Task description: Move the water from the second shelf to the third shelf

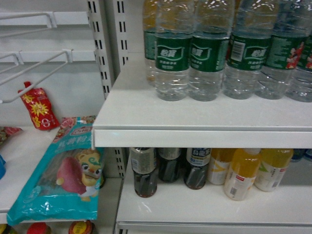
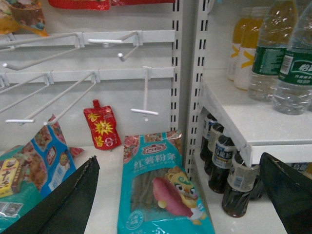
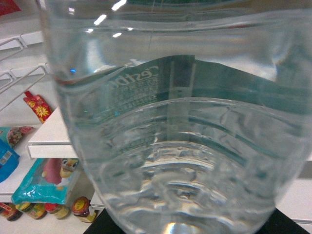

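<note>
A clear ribbed bottle of water with a green label fills the right wrist view, pressed close to the camera. My right gripper shows only as black finger bases at the bottom corners, closed around the bottle's lower body. In the head view, several more green-labelled water bottles stand in a row on the upper white shelf; neither gripper shows there. My left gripper stands open, its black fingers wide apart, with nothing between them.
The lower shelf holds dark drink bottles and orange juice bottles. To the left hang white peg hooks, a red pouch and a teal snack packet lying on a ledge.
</note>
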You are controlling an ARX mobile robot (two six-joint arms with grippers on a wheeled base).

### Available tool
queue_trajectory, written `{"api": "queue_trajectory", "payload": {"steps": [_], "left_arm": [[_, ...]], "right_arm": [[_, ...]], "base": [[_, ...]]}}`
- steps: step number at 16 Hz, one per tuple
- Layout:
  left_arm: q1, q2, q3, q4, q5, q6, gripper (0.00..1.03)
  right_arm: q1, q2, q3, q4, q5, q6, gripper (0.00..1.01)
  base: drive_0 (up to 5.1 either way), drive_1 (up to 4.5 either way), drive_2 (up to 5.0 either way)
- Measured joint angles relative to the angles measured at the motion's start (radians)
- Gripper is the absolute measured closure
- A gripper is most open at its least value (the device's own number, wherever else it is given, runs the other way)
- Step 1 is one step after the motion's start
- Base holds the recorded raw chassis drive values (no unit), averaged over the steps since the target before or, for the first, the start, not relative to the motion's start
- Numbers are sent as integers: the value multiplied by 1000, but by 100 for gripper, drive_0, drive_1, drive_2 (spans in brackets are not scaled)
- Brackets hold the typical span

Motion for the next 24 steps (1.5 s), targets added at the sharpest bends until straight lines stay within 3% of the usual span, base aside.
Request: {"api": "queue_trajectory", "payload": {"steps": [4,7,9,16,17,18,19,21,24], "left_arm": [[0,0,0,-1,0,0,5],[-1,0,0,2,-1,0,5],[-1,0,0,-2,0,0,5],[-1,0,0,0,0,0,5],[-1,0,0,0,0,0,5],[-1,0,0,0,-1,0,5],[-1,0,0,0,0,0,5],[-1,0,0,0,0,0,5],[-1,0,0,0,0,0,5]], "right_arm": [[0,0,0,4,0,0,64],[6,-2,0,6,-23,0,64],[2,0,0,0,3,0,64],[3,-2,-1,10,13,2,64],[26,-2,-10,38,64,20,64],[39,11,-15,102,202,34,64],[-15,109,-6,167,255,33,64],[7,254,27,249,233,16,64],[54,433,104,349,283,-12,64]], "base": [[-501,244,244],[0,0,0],[0,0,0],[0,0,0],[0,0,0],[0,0,0],[0,0,0],[0,0,0],[0,0,0]]}}
